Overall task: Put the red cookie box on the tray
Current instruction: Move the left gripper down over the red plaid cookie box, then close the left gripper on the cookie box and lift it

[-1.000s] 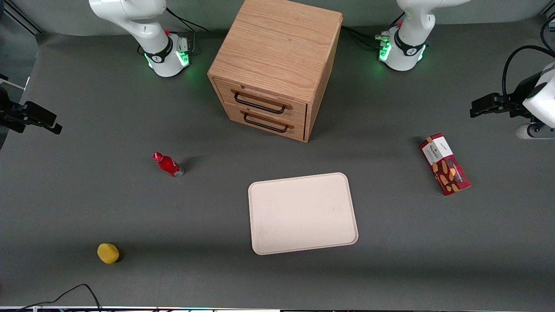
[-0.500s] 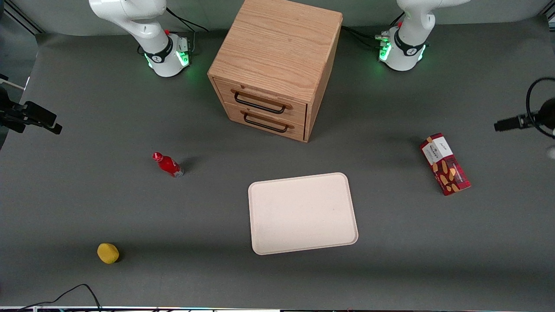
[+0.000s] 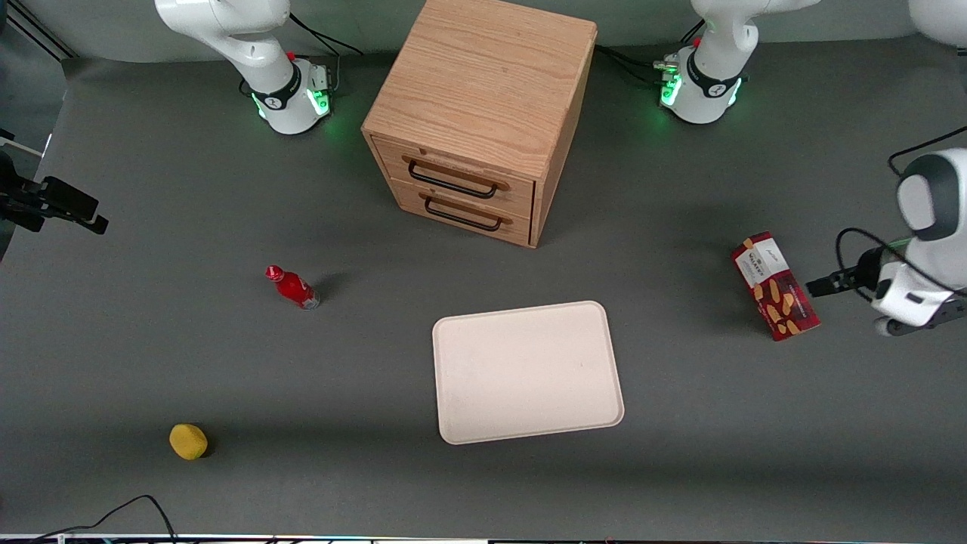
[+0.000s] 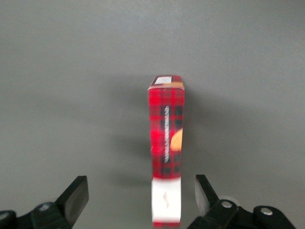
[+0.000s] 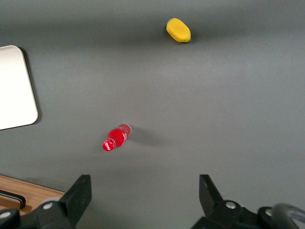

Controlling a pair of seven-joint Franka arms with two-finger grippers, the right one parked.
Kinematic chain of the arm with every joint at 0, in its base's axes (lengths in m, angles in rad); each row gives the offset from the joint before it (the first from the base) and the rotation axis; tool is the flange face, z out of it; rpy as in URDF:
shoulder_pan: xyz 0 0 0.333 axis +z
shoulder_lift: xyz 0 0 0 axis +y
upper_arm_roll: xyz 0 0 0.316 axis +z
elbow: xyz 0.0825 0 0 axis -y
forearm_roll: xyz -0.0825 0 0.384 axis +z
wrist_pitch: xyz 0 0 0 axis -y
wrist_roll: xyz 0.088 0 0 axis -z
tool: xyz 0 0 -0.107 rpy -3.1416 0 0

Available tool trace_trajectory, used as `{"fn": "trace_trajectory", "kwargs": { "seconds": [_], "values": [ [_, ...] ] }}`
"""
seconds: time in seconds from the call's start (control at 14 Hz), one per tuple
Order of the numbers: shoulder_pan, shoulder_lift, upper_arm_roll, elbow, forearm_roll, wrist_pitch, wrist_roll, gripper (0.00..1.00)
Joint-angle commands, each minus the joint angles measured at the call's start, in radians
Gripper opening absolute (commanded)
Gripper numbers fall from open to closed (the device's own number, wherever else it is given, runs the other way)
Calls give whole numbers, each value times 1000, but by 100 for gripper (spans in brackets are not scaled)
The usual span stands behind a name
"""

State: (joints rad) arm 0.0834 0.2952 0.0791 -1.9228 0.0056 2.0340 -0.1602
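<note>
The red cookie box stands on its long narrow side on the grey table toward the working arm's end, its white label end pointing toward the drawer cabinet's side. The cream tray lies in front of the cabinet, nearer the front camera, with nothing on it. My gripper hovers high above the box. In the left wrist view the gripper is open. The box runs lengthwise between the two fingers' lines, closer to one black finger, and touches neither.
A wooden two-drawer cabinet stands at the back middle, both drawers shut. A small red bottle and a yellow round object lie toward the parked arm's end. The tray's corner shows in the right wrist view.
The working arm has swung in from the table's edge and come lower, still high above the cookie box. The box and the tray have not moved.
</note>
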Motion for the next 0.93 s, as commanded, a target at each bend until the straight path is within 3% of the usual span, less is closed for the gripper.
{"fn": "trace_trajectory", "kwargs": {
  "seconds": [0.0,0.21,0.29,0.36,0.43,0.86],
  "values": [
    [-13,28,-33,-31,-21,75,-82,100],
    [-16,38,-45,-163,-15,247,-99,100],
    [-17,36,-45,-189,0,258,-93,73],
    [-17,38,-45,-200,23,262,-90,8],
    [-16,44,-45,-200,52,262,-88,0],
    [-14,32,-47,-95,59,122,-87,0]
  ]
}}
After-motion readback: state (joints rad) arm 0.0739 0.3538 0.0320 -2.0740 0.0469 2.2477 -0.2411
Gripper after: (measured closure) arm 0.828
